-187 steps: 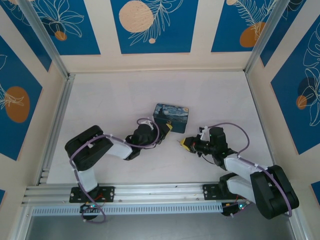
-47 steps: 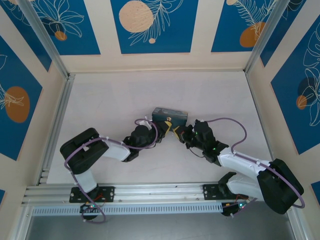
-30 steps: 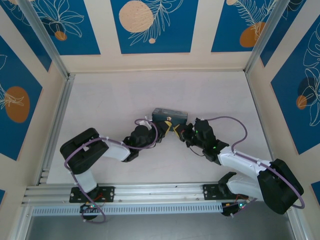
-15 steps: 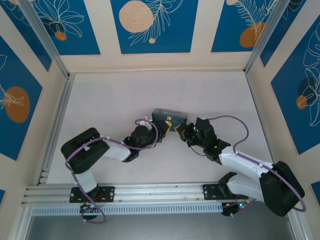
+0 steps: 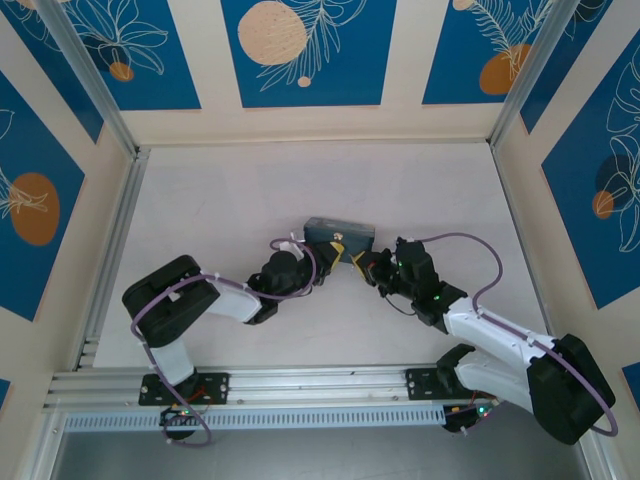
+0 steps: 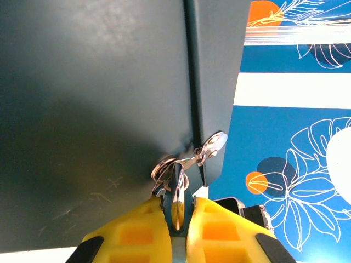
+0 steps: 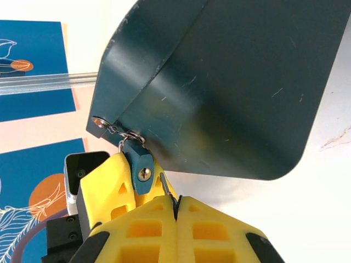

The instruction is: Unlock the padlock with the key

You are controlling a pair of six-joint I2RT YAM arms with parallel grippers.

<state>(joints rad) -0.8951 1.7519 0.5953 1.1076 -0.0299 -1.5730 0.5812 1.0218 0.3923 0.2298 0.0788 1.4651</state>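
The small blue-grey padlock (image 7: 138,164) hangs by its thin shackle from the clasp ring of the dark-blue tin (image 5: 340,231). My left gripper (image 6: 176,205) is shut on the padlock (image 6: 176,189), and its brass keyhole faces the right wrist camera. My right gripper (image 7: 175,205) is shut on the thin key (image 7: 164,186). The key's blade sticks up just right of the padlock's body, beside the keyhole and not in it. From above, the left gripper (image 5: 330,254) and right gripper (image 5: 362,263) meet tip to tip at the tin's front edge.
The tin (image 7: 230,82) stands tilted up on its edge at mid-table, its plain dark front (image 6: 82,109) towards both wrist cameras. White tabletop (image 5: 250,190) lies all round. Patterned blue walls (image 5: 305,50) and aluminium rails (image 5: 110,250) bound the table.
The right gripper has come in from the right to meet the left gripper at the tin. The tin has gone from lying flat to tilted on edge. Over the last second the right gripper shifts only slightly.
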